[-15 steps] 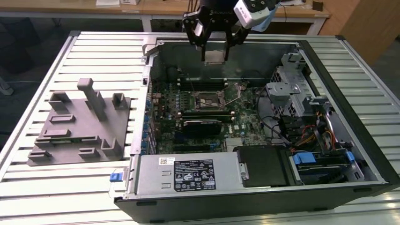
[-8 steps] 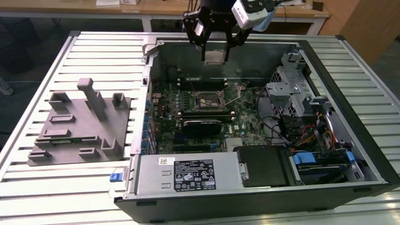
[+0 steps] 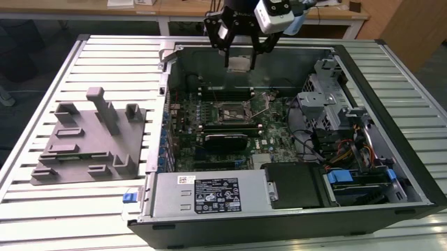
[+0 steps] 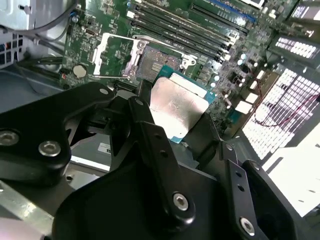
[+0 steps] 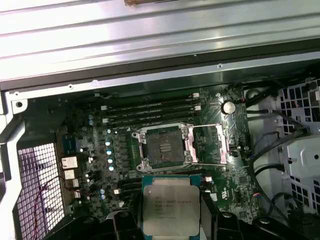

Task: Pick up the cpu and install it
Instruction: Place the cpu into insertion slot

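Note:
My gripper (image 3: 239, 61) hangs above the far side of the open computer case, shut on the cpu (image 3: 239, 64), a flat silvery square chip. In both wrist views the cpu (image 5: 170, 205) (image 4: 176, 107) sits between the black fingers (image 4: 155, 145), metal top showing. Below it on the green motherboard lies the square black socket (image 5: 162, 147) (image 4: 150, 62) (image 3: 230, 112) with its metal frame (image 5: 207, 145) swung open. The chip is held in the air, apart from the socket.
RAM slots (image 5: 150, 110) run beside the socket. The case holds a power supply (image 3: 209, 194) at the near left, and a drive cage (image 3: 321, 102) and cables (image 3: 349, 151) on the exterior view's right. A grey fixture block (image 3: 91, 138) stands on the slatted table (image 3: 42, 209) at the exterior view's left.

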